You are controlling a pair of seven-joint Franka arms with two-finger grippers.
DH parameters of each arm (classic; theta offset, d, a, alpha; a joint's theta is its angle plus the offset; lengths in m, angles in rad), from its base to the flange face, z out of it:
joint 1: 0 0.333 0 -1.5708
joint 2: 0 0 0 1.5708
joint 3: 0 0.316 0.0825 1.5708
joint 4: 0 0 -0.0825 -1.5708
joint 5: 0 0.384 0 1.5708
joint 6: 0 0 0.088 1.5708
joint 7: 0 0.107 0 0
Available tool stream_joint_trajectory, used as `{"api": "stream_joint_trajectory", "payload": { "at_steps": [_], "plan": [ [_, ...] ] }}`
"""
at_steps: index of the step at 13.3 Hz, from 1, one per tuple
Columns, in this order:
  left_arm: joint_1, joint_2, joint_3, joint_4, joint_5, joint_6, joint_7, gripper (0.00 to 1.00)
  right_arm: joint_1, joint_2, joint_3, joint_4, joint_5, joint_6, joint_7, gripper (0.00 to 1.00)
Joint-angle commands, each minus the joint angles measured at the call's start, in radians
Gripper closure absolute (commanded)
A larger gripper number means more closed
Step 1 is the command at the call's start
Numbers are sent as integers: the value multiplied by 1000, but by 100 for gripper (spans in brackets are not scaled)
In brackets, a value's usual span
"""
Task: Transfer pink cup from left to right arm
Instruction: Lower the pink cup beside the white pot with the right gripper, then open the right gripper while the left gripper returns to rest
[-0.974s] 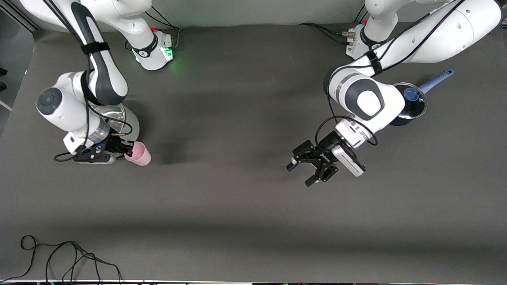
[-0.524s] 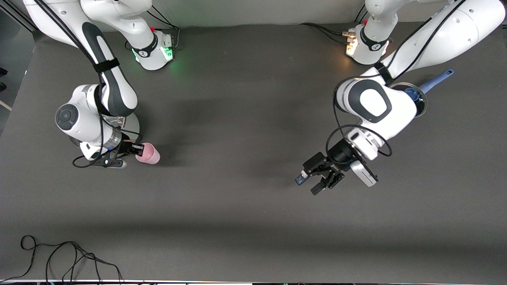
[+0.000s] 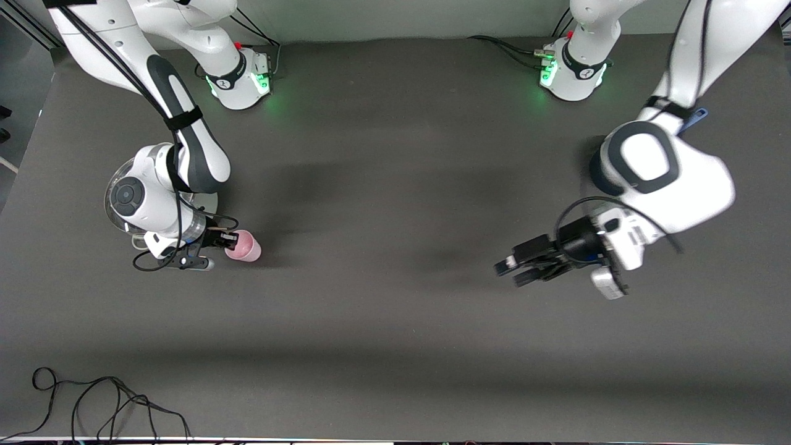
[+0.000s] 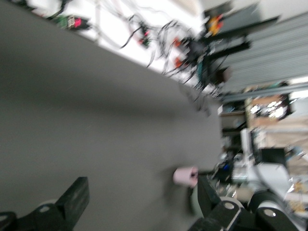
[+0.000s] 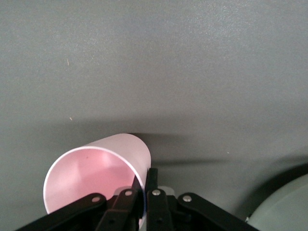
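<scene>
Right gripper (image 3: 224, 238) pinching the rim of the cup (image 3: 243, 246) above the table (image 3: 383, 185). Left gripper (image 3: 516, 272) spread wide, empty, over the left arm's end.

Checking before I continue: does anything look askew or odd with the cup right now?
No. The pink cup is upright, pinched by one wall at the rim in the shut right end effector. The left end effector hangs open over bare table. No spill or damage shows.

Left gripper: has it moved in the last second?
Yes. The left gripper, empty and open, swung toward the left arm's end of the table, away from the pink cup.
</scene>
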Motion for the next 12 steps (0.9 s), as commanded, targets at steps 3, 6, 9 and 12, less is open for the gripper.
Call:
{"api": "stream_joint_trajectory", "payload": {
  "at_steps": [3,6,9,12],
  "plan": [
    [0,-199,207,-42,328,-272,-77,0,1,0,-4,30,22,-3,-14,6],
    [0,-248,296,-19,566,-452,-74,0,4,-85,-10,40,22,-48,2,0],
    [1,-261,332,41,799,-594,-84,0,3,-213,-23,102,8,-244,11,0],
    [1,-262,332,114,864,-688,-138,0,3,-299,-71,229,-82,-454,19,0]
  ]
}}
